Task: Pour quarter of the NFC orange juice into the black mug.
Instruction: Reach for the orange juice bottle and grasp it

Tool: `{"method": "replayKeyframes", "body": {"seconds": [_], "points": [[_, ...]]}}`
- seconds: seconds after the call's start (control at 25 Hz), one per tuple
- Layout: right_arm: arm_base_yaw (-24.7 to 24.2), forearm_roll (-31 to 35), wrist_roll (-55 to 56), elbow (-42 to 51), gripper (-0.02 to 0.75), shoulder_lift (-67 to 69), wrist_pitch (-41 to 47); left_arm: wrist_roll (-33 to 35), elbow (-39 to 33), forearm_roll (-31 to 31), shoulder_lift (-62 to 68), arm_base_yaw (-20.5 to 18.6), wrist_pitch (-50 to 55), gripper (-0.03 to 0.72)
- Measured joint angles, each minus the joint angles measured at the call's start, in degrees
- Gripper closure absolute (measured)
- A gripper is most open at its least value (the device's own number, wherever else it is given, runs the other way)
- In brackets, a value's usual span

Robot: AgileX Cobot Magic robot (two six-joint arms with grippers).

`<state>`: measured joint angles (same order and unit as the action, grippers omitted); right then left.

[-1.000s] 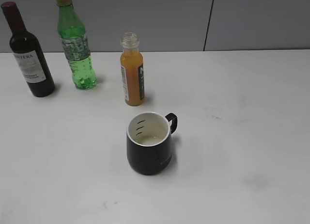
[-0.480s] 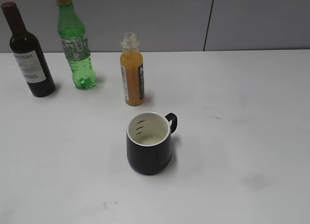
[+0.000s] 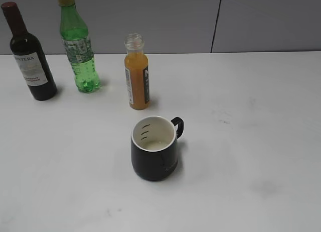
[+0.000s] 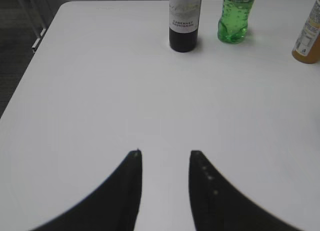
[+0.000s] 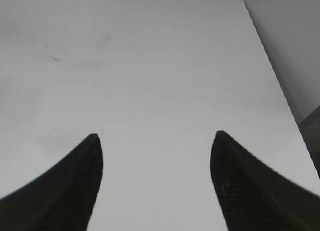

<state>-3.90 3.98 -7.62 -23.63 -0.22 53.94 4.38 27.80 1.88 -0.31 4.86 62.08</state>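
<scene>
The NFC orange juice (image 3: pixel 136 79) stands upright and capless on the white table, behind the black mug (image 3: pixel 154 149). The mug's white inside has small dark marks and its handle points to the back right. The juice also shows at the right edge of the left wrist view (image 4: pixel 309 36). Neither gripper shows in the exterior view. My left gripper (image 4: pixel 165 152) is open and empty over bare table, far from the bottles. My right gripper (image 5: pixel 156 136) is open wide and empty over bare table; the mug and juice are out of its view.
A dark wine bottle (image 3: pixel 28 56) and a green bottle (image 3: pixel 77 46) stand at the back left; both show in the left wrist view, wine (image 4: pixel 184 21) and green (image 4: pixel 235 18). The table's right edge (image 5: pixel 280 81) and left edge (image 4: pixel 30 61) show in the wrist views.
</scene>
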Motion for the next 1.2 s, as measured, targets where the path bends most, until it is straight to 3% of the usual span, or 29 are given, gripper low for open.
{"method": "replayKeyframes", "body": {"seconds": [0.08,0.24,0.32,0.64,0.88,1.2], "points": [[0.00,0.00,0.00,0.00,0.224,0.00,0.00,0.00,0.00,0.00,-0.02,0.00,-0.16,0.381],[0.00,0.05,0.00,0.00,0.224,0.00,0.00,0.00,0.93,-0.14,-0.02,0.00,-5.29,0.083],[0.00,0.05,0.00,0.00,0.224,0.00,0.00,0.00,1.24,-0.49,1.22,0.00,-11.08,0.038],[0.00,0.10,0.00,0.00,0.224,0.00,0.00,0.74,1.23,-0.69,19.86,0.00,-40.17,0.011],[0.00,0.15,0.00,0.00,0.224,0.00,0.00,0.87,1.23,-0.75,38.73,0.80,-67.80,0.011],[0.00,0.21,0.00,0.00,0.224,0.00,0.00,-0.10,1.23,-0.69,62.57,10.62,-87.77,0.011]]}}
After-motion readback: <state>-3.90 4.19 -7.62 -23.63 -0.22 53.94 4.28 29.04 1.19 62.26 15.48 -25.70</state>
